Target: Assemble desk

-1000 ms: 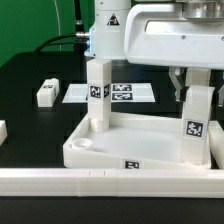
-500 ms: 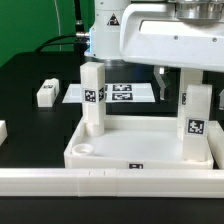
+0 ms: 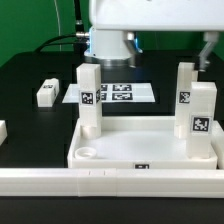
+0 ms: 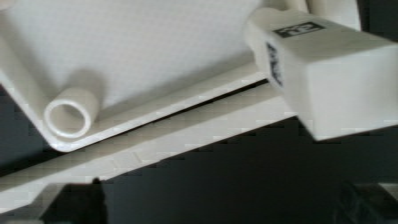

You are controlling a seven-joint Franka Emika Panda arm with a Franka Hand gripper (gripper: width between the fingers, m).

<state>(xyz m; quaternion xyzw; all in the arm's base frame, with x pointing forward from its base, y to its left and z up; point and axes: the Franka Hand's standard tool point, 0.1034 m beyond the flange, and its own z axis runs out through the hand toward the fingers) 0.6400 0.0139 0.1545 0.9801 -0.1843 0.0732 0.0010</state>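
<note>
The white tray-like tabletop (image 3: 145,140) lies behind the rail. Three white tagged legs stand in it: one at the back on the exterior view's left (image 3: 90,98), one at the back right (image 3: 185,90) and one at the front right (image 3: 203,120). The front left round socket (image 3: 88,154) is empty. A fourth leg (image 3: 47,92) lies loose on the table at the left. My gripper (image 4: 222,200) is open and empty above the tabletop's rim, with the empty socket (image 4: 71,118) and a leg (image 4: 329,80) below it. In the exterior view its grey fingers show at the top right.
The marker board (image 3: 122,93) lies behind the tabletop. The long white rail (image 3: 100,182) runs along the front and also shows in the wrist view (image 4: 125,160). A small white part (image 3: 2,130) sits at the left edge. The arm's white body (image 3: 150,15) hangs over the back.
The gripper has let go of the back right leg and risen up and to the left. The back right leg, partly hidden before, now shows clearly.
</note>
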